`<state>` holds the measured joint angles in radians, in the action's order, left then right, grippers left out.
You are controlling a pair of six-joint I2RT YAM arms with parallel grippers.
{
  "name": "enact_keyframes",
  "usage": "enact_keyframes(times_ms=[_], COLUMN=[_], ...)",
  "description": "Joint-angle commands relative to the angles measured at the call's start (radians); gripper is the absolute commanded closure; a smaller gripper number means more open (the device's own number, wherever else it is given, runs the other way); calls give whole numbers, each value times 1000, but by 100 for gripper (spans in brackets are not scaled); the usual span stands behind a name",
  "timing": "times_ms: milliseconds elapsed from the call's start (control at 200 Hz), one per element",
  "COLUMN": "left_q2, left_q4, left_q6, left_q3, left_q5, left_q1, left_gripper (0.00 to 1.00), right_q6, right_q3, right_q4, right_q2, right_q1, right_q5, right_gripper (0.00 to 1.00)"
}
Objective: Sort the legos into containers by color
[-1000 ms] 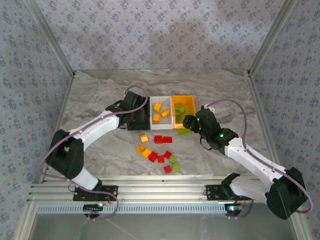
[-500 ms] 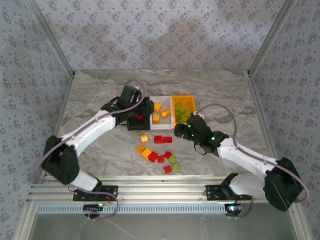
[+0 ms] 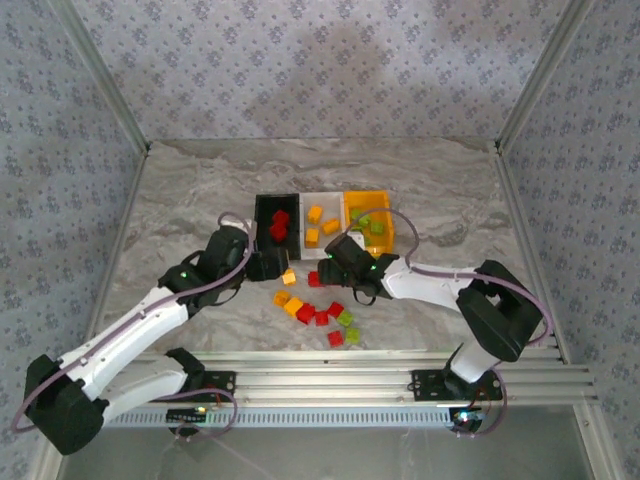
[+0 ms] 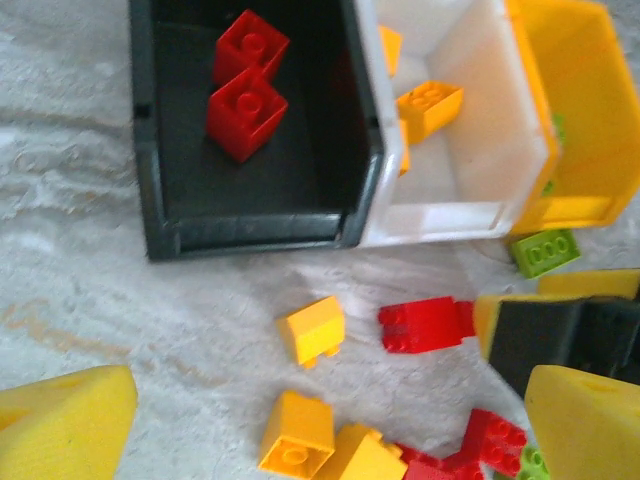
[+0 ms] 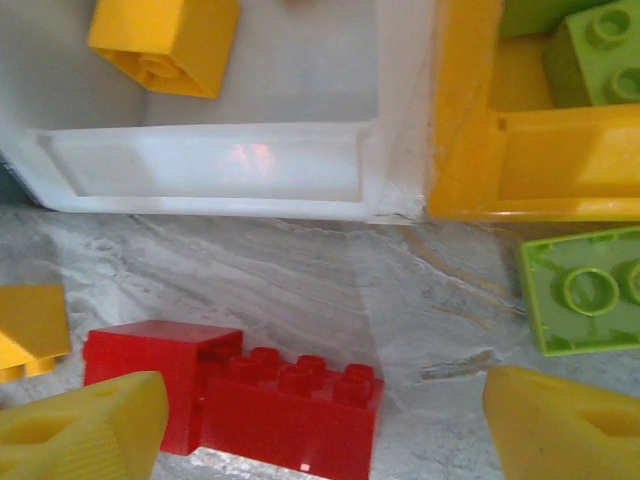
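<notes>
The three joined containers stand in a row: black bin [image 3: 262, 216], white bin [image 3: 322, 198], orange bin [image 3: 390, 215]. Two red legos [image 4: 245, 95] lie in the black bin [image 4: 160, 215], orange-yellow ones [image 4: 430, 105] in the white bin [image 4: 480, 195], lime ones [image 5: 600, 55] in the orange bin [image 5: 465, 120]. My left gripper [image 4: 320, 440] hangs open in front of the black bin, above loose yellow legos [image 4: 313, 328]. My right gripper [image 5: 325, 430] is open, its fingers [image 5: 80, 430] on either side of a red studded brick [image 5: 290, 410] and a red cube [image 5: 150, 365] on the table.
Loose red, yellow and green legos [image 3: 318, 315] lie scattered on the marble table in front of the bins. A lime brick [image 5: 580, 290] rests by the orange bin's front wall. The two grippers [image 3: 268, 265] [image 3: 333, 262] are close together. Patterned walls enclose the table.
My left gripper drew back from over the black bin, where two red legos now show. My right gripper swung left from the orange bin down to the red bricks.
</notes>
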<state>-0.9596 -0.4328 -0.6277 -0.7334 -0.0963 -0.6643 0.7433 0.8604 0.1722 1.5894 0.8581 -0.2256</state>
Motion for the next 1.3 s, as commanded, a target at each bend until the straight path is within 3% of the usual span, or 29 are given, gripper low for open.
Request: enact_keyframes(times_ms=[0,330,440,545,710,894,1019,1149,1294], left_q2=[52,82,101,121,138,140,140,142,168], left_q4=[-17,-43,-47,-50,-65,-73,-70,-76,-98], left_q6=[-29,-37,-43,-46,-52,-57,-61,-67,-66], left_q3=[12,41,52,59,67,76,88,94,98], left_q5=[-30,-45,-52,-64,-91,-101,-103,-95,-92], left_q1=[-7,-7,-6,-5,-6,-4,-4,-4,-4], left_gripper=[0,0,0,0,0,0,0,0,0], right_q6=[19,83,41,4,23,40,21,-17,-90], right_q3=[20,-104,-106,-74,-13,-5,-7,-11,39], right_q4=[84,160,115,64,64,55,48,50,67], right_q2=[27,-124,-165,-131,-7,55,49,-8,-105], right_q1=[9,4,13,18,22,8,2,9,27], right_q5=[-55,-119,-109,-52,-30,-34,-35,-43,-28], right_gripper=[19,25,19,13,13,25,40,55,60])
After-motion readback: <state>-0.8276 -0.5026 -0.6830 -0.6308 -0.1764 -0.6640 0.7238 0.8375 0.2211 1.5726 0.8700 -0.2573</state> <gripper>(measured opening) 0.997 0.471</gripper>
